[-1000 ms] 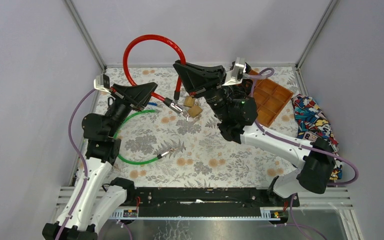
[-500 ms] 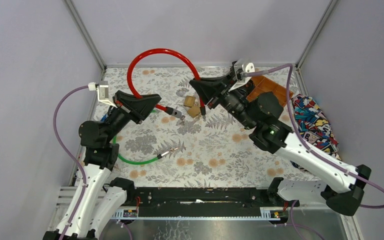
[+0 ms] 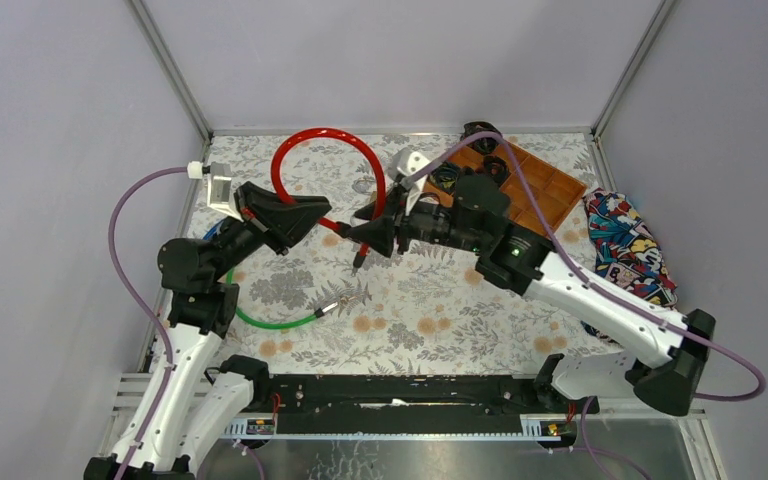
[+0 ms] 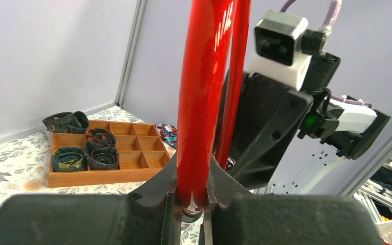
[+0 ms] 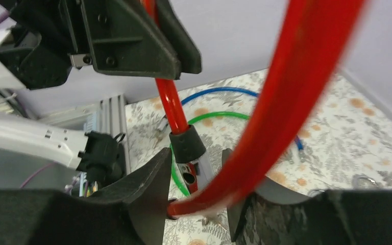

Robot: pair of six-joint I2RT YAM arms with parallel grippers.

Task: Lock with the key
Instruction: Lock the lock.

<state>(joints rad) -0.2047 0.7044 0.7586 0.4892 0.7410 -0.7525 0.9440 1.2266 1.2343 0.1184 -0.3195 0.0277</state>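
Carefully — with my left claw (image 4: 193,189) clamped on one end of the red cable lock (image 4: 201,102) and my right claw (image 5: 196,194) open at the other, both above the middle of the table (image 3: 410,300) — I'd best square the metal pin (image 5: 189,176) to its mate before pushing.

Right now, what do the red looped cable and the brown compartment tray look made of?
Red looped cable: glossy plastic or rubber sheath, judging by sharp highlights and smooth bend; core hidden. Its end fitting: matte black collar, shiny metal tip likely. Brown compartment tray: probably wood, matte, warm brown with thin dividers.
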